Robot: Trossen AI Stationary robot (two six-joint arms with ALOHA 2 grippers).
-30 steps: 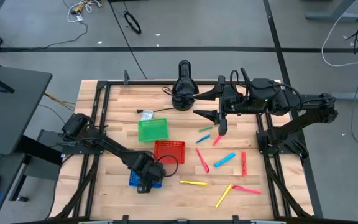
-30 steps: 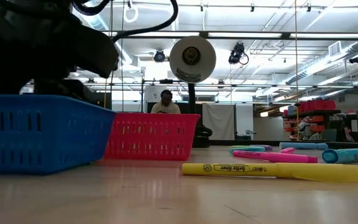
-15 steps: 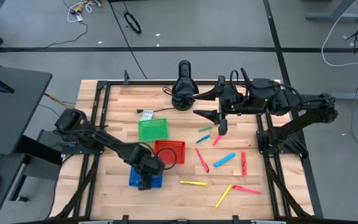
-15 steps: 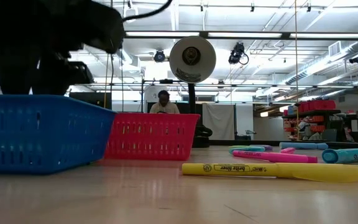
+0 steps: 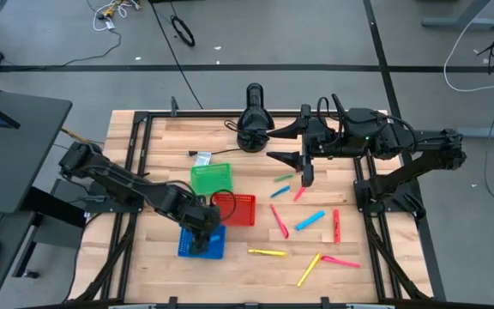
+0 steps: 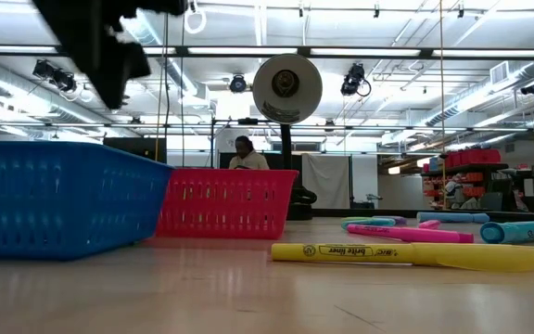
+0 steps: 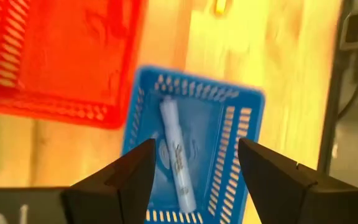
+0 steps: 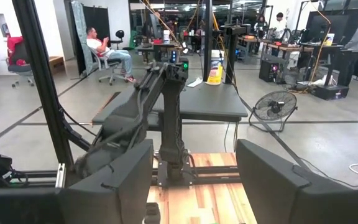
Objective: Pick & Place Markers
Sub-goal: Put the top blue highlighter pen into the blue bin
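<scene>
My left gripper (image 7: 194,171) hangs open above the blue basket (image 5: 202,246), fingers pointing down and holding nothing. A blue marker (image 7: 176,154) lies flat on that basket's floor. Beside it stand the red basket (image 5: 235,209) and the green basket (image 5: 211,178). Several markers lie loose on the table's right half, among them a yellow one (image 5: 267,252), a blue one (image 5: 310,221) and a pink one (image 5: 340,261). My right gripper (image 5: 286,144) waits open and level, high over the far side of the table.
A dark desk lamp (image 5: 254,120) stands at the far middle of the table. In the low view the blue basket (image 6: 63,199), the red basket (image 6: 225,202) and a yellow marker (image 6: 401,253) line the near table. People sit in the room beyond.
My left gripper has risen out of the blue basket, drawn back a little toward the table's left and far side, and tipped less steeply down. It has stayed open. The blue marker stays lying in the basket.
</scene>
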